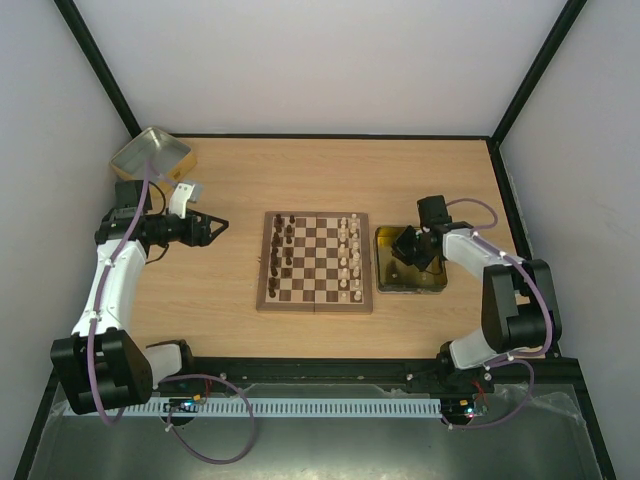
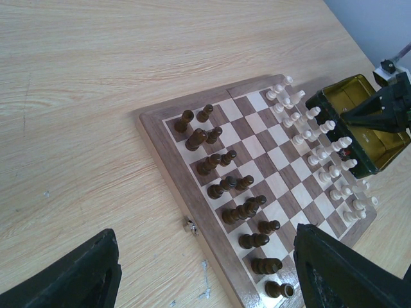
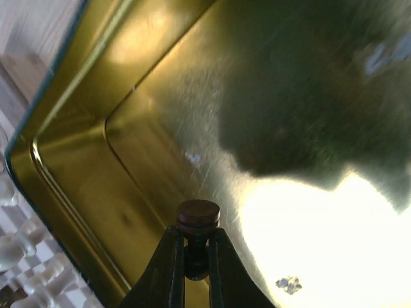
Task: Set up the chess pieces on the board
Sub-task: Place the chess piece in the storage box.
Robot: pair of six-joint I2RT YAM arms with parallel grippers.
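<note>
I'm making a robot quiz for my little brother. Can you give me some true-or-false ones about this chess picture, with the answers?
1. The right gripper is pinching a dark chess piece inside the gold tray. True.
2. The left gripper is grabbing a piece off the board. False: it is open and empty, off to the board's left.
3. In the top view, the dark pieces stand on the board's left side and the pale pieces on its right. True.
4. The gold tray sits on top of the board. False: it lies on the table beside the board's right edge.
</note>
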